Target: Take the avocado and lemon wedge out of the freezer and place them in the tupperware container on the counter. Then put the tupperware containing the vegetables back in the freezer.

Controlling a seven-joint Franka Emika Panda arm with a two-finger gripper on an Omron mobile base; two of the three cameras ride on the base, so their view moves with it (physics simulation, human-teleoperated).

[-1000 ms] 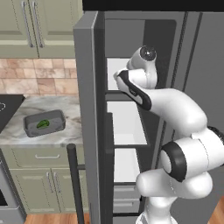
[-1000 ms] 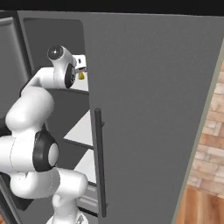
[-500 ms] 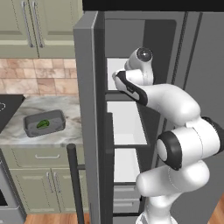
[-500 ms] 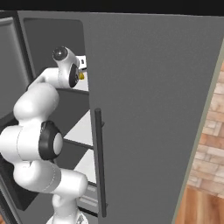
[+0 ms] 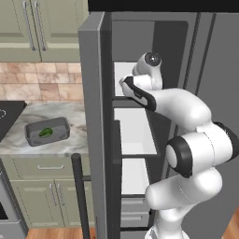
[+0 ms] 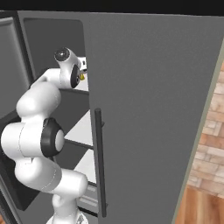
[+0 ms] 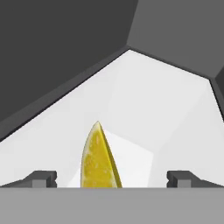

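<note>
Avocado (image 5: 45, 132) already in the tray (image 5: 31, 138) (one down); beside it no lemon (image 7: 100, 158), which sits between the released claw (image 7: 111, 178).

Two base cameras flank the arm (image 5: 186, 116), both facing the freezer (image 5: 95, 93) at 12 o'clock; hand camera sits close over a shelf (image 7: 144, 105).

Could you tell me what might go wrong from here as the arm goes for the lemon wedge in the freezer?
1. In the hand view the lemon wedge stands on edge on the white shelf between the open gripper fingers; a thin, curved slice could tip or slide back if they close off-centre.
2. The arm reaches deep past the open freezer door, so pulling back could brush its edge.
3. The tupperware container on the counter already holds the avocado; a careless drop could knock it.
</note>
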